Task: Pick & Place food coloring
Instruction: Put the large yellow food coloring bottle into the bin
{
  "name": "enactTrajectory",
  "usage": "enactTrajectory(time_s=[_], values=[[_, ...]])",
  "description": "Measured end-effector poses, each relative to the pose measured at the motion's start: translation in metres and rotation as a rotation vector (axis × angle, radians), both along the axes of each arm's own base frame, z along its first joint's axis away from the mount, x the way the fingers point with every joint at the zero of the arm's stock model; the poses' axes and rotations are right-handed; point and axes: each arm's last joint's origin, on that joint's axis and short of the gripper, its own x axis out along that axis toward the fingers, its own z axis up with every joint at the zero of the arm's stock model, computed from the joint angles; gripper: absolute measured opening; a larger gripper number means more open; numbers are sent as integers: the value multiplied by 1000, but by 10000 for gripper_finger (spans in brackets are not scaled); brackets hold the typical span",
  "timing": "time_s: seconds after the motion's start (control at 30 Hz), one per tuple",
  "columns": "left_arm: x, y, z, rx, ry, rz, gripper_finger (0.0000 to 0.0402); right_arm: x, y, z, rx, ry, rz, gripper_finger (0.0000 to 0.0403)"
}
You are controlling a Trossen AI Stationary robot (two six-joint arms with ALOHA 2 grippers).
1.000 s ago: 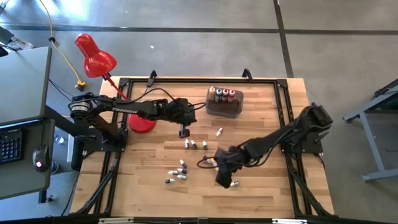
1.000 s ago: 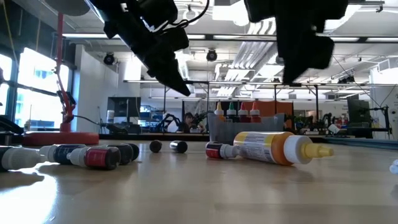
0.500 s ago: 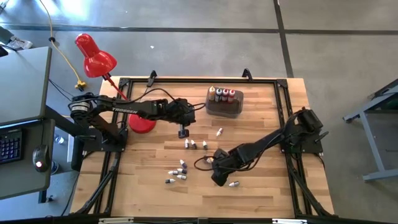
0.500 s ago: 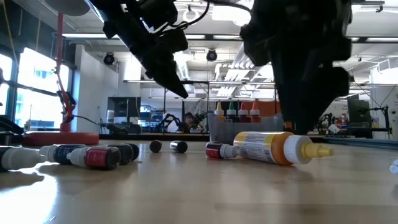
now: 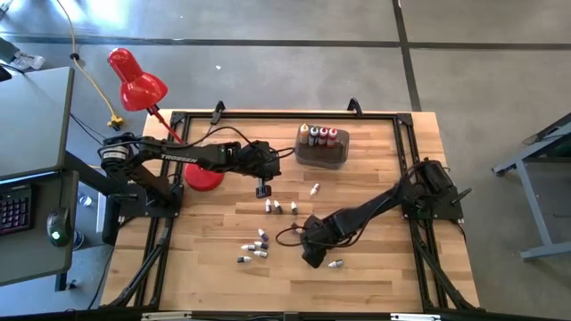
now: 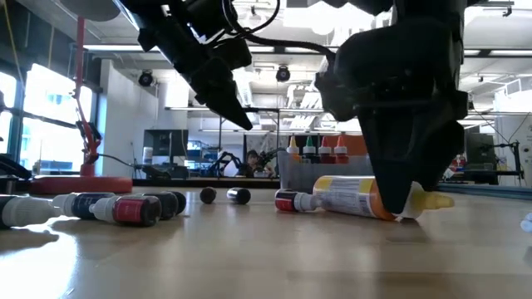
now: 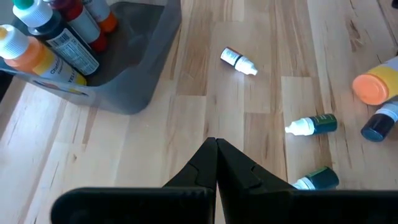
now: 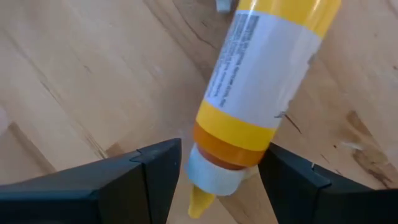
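Bottles of food coloring lie scattered over a wooden desk [image 5: 375,276] as two dark robot arms work above them. Right hand [image 8: 214,177] is down at desk level, its fingers [image 8: 134,174] spread wide to either side of a yellow bottle [image 8: 261,93] that lies on its side; the cap end sits in the gap, nothing clamped yet. From desk height the same bottle [image 6: 353,198] shows under the hand, pointed cap [image 6: 434,200] poking out beyond it. Left hand [image 7: 216,163] hangs above the desk's middle with its fingers pressed together, holding nothing, near the grey tub [image 5: 322,152], where four bottles [image 5: 322,135] already stand upright. Small bottles [image 5: 255,249] lie in a loose cluster toward the front left, three more [image 5: 280,207] in a row nearer the centre, one [image 5: 314,189] alone beside the tub and one [image 5: 335,264] just beside the right hand. A red lamp [image 5: 136,82] leans over the desk's far left corner.

Risk lies in where the fingers meet the bottle. They straddle the narrowing cap end, not the labelled body, so a squeeze there may pinch the round plastic outward and send it rolling or skidding off across the smooth wood. A grip on the cap alone would also let the heavier body droop on the lift, and the small bottle close by could be knocked away.
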Motion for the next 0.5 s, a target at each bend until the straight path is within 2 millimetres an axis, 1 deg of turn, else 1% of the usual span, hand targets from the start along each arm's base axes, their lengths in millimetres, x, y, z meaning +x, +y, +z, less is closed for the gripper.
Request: enactTrajectory(time_s=[0.13,0.33,0.43,0.5], values=[[0,0,0,0,0,0,0,0,-3,1,13,12,-3,179],[0,0,0,12,2,-7,0,-3,-6,0,26,61,19,117],[0,0,0,19,1,-13,0,-9,-8,2,30,119,32,114],[0,1,0,33,4,1,0,-15,-12,8,27,154,25,114]])
